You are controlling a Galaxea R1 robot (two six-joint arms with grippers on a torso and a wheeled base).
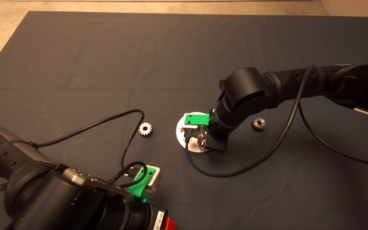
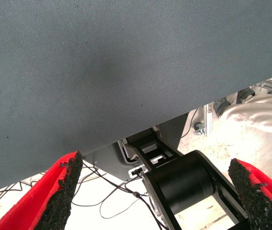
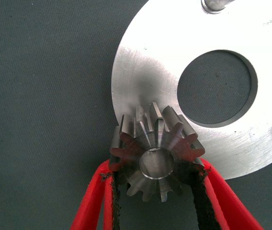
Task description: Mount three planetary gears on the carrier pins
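Three planetary gears are in view. One (image 3: pixel 157 155) is pinched between the red fingers of the right gripper (image 3: pixel 156 191), which hangs over the near rim of the silver disc (image 3: pixel 141 72); the gear's teeth overlap that rim. From the wrist camera, two carrier pins (image 3: pixel 216 5) stand bare on the disc, one at each side of the round centre hole; the third I cannot see. The second gear (image 1: pixel 145 129) lies flat on the mat (image 1: pixel 107 57), near the disc on the side toward the left arm. The third gear (image 1: pixel 258 123) lies on the other side, beyond the right arm. The disc sits about in the mat's middle, well away from all edges, with much bare mat around it. The left gripper (image 2: pixel 157 189) waits at the mat's near side, a little left of the middle, its fingers spread wide over the mat's edge. There a person's leg (image 2: pixel 258 112) shows on the floor.
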